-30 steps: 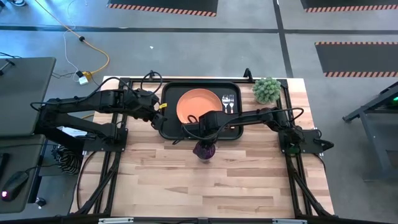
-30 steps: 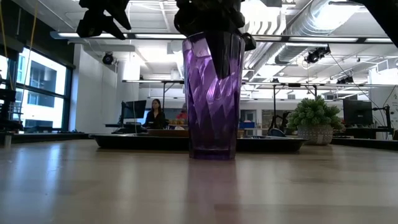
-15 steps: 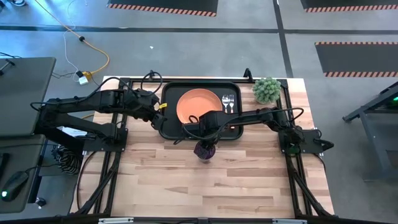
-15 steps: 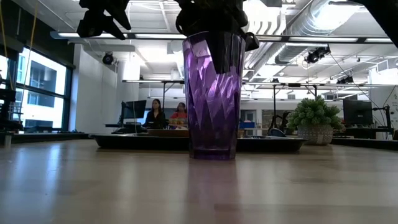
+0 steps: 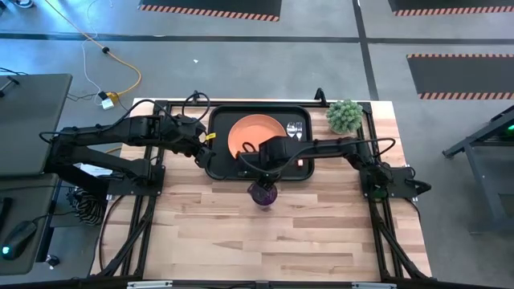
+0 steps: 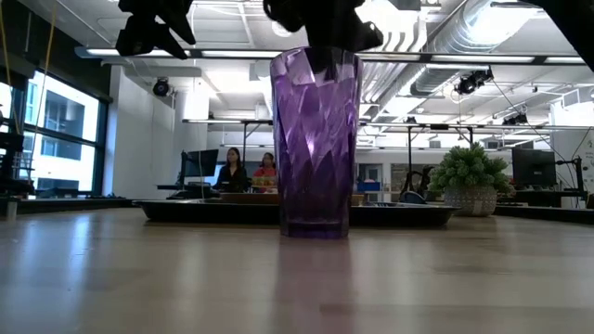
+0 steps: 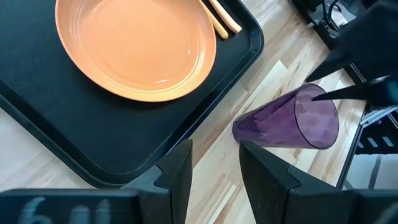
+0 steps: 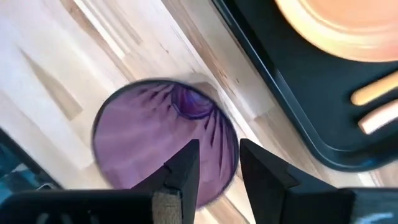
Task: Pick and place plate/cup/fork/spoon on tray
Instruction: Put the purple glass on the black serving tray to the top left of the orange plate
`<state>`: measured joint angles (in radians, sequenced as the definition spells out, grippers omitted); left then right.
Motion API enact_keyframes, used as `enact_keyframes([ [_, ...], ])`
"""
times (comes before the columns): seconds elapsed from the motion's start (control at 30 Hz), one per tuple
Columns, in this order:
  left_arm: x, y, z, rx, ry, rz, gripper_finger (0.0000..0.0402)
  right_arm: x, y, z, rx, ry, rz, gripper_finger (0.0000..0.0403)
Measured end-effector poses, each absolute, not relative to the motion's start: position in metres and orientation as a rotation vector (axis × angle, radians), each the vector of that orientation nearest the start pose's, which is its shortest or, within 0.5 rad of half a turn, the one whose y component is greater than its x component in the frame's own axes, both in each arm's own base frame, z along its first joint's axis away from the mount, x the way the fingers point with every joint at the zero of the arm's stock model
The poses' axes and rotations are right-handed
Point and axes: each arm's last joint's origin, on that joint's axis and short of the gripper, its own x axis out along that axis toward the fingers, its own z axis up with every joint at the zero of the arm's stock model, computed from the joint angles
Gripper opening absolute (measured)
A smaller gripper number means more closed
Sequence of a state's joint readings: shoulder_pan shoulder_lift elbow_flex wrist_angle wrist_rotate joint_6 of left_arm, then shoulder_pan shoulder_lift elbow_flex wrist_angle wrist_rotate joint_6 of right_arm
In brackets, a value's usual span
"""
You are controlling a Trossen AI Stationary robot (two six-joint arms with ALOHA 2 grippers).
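Note:
The purple cup (image 5: 263, 193) stands upright on its base on the table, just in front of the black tray (image 5: 261, 110). It also shows in the low view (image 6: 316, 139). The orange plate (image 5: 253, 132) lies on the tray, with the fork and spoon (image 5: 295, 128) to its right. My right gripper (image 5: 260, 178) is open above the cup's far rim. In the right wrist view (image 8: 219, 165) one finger stands over the cup's mouth (image 8: 155, 143) and one outside it. My left gripper (image 5: 210, 140) is open and empty over the tray's left edge. My right gripper points down at the cup's far rim (image 8: 235, 149), which lies in the gap between its two fingers. I cannot tell whether either finger touches the rim. The cup stands on the table.
A green potted plant (image 5: 344, 116) stands at the table's far right corner. Bare wood lies in front of the cup. People sit at desks in the room behind the table.
My right gripper has risen. The finger that reached deep inside the cup is now up at its rim. The cup stays upright on the table.

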<state>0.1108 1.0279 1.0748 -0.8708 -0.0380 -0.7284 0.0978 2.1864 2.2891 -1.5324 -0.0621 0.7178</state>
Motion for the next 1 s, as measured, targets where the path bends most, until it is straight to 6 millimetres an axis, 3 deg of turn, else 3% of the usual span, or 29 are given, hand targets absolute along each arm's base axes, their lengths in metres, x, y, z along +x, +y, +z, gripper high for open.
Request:
enact_keyframes([
  [0.5,0.191,0.022,0.331,-0.694,0.724,0.42,0.0122,0.397,0.046,0.359,0.535,1.251,-0.426,0.0106],
  [1.0,0.204,0.024,0.352,-0.785,0.511,0.372,0.0122,0.337,0.06,0.428,0.429,1.013,-0.432,0.0106],
])
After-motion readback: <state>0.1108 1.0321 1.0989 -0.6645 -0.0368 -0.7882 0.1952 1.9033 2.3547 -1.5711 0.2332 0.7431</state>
